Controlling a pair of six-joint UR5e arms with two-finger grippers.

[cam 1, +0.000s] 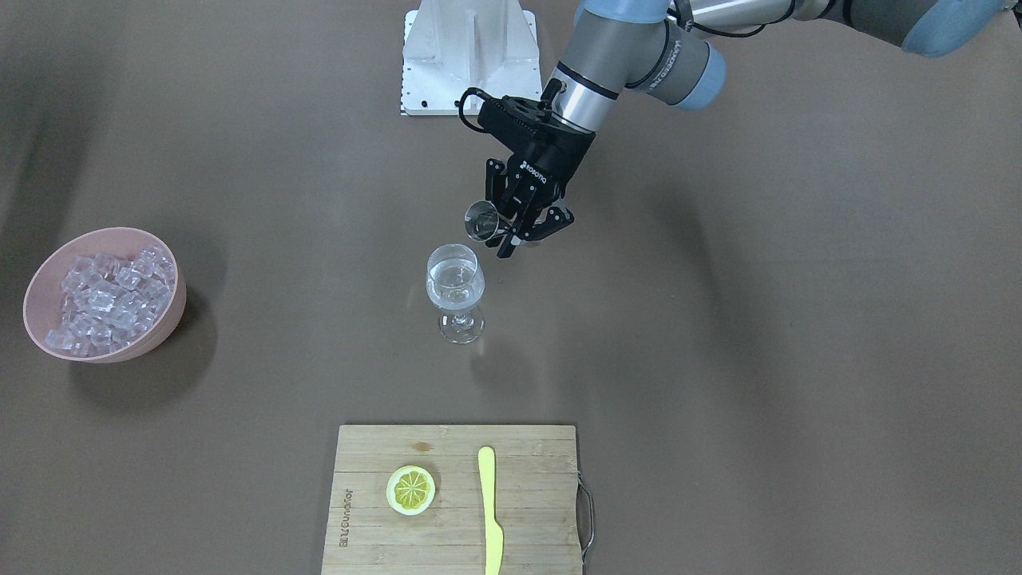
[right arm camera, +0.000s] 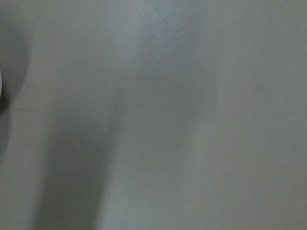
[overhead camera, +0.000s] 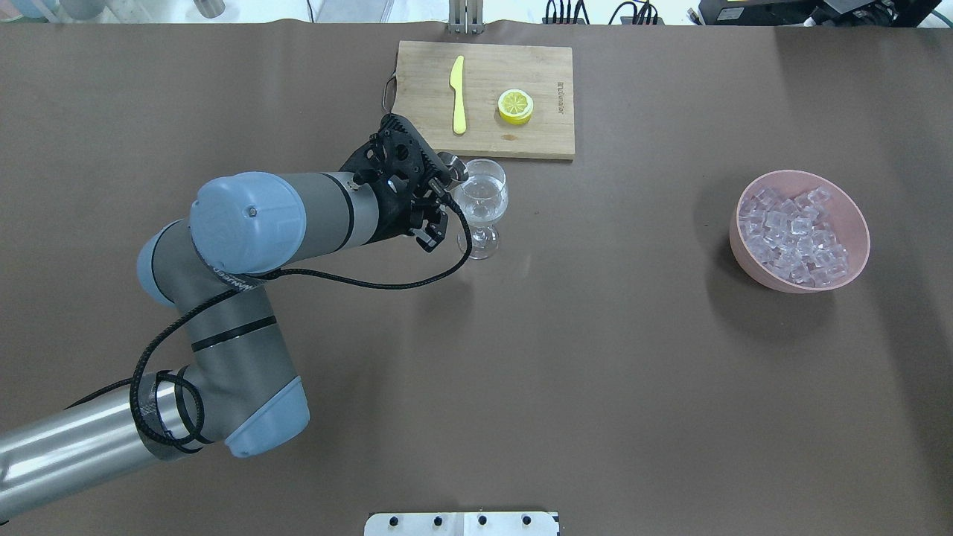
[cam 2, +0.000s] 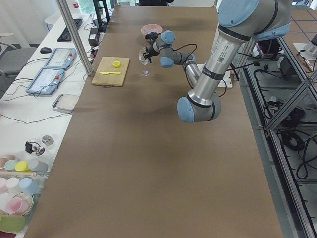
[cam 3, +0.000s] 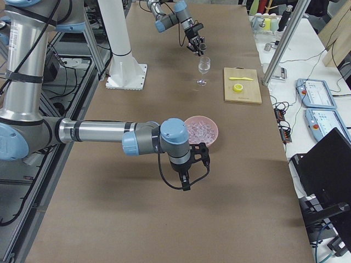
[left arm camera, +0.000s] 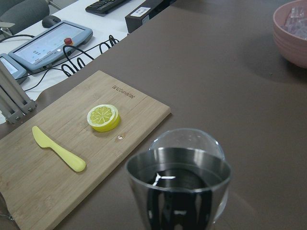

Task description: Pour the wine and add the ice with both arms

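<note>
My left gripper (cam 1: pixel 517 230) is shut on a small steel measuring cup (cam 1: pixel 481 220), held tilted just above and beside the rim of a stemmed wine glass (cam 1: pixel 455 287). The glass stands upright mid-table with clear wine (cam 1: pixel 453 281) in its bowl. In the left wrist view the steel cup (left arm camera: pixel 177 187) fills the foreground, with the glass rim (left arm camera: pixel 192 136) behind it. The ice (cam 1: pixel 112 297) fills a pink bowl (cam 1: pixel 172 323), also in the overhead view (overhead camera: pixel 759 272). My right gripper (cam 3: pixel 189 174) hangs over the table near that bowl; I cannot tell whether it is open or shut.
A wooden cutting board (cam 1: pixel 375 535) lies at the operators' edge with a lemon slice (cam 1: pixel 410 489) and a yellow knife (cam 1: pixel 489 511) on it. The white base bracket (cam 1: pixel 469 56) is behind the glass. The right wrist view shows only brown table.
</note>
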